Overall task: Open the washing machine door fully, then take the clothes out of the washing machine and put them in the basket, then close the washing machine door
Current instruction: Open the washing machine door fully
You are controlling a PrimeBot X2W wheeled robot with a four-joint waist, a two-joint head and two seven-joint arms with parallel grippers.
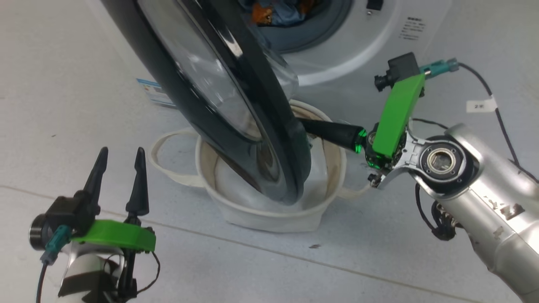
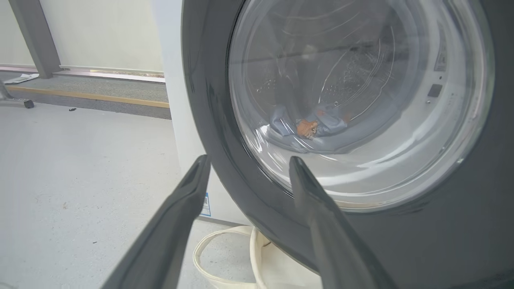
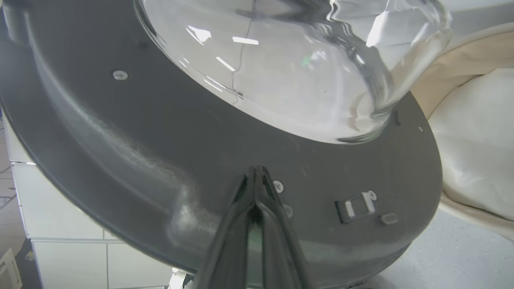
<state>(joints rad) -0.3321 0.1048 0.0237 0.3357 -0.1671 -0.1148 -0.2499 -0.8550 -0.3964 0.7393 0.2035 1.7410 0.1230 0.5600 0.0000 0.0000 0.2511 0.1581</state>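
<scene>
Against the half-open washing machine door (image 1: 236, 126), the closed, empty right gripper (image 3: 255, 169) is pushing — left gripper (image 1: 122, 153) is hanging wide; clothes (image 1: 273, 14) are sitting inside, basket (image 1: 269, 214) awaiting them.

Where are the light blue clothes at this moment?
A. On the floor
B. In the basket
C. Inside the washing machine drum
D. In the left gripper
C: the clothes lie inside the washing machine, behind the open washing machine door; the basket holds no blue fabric.
</scene>
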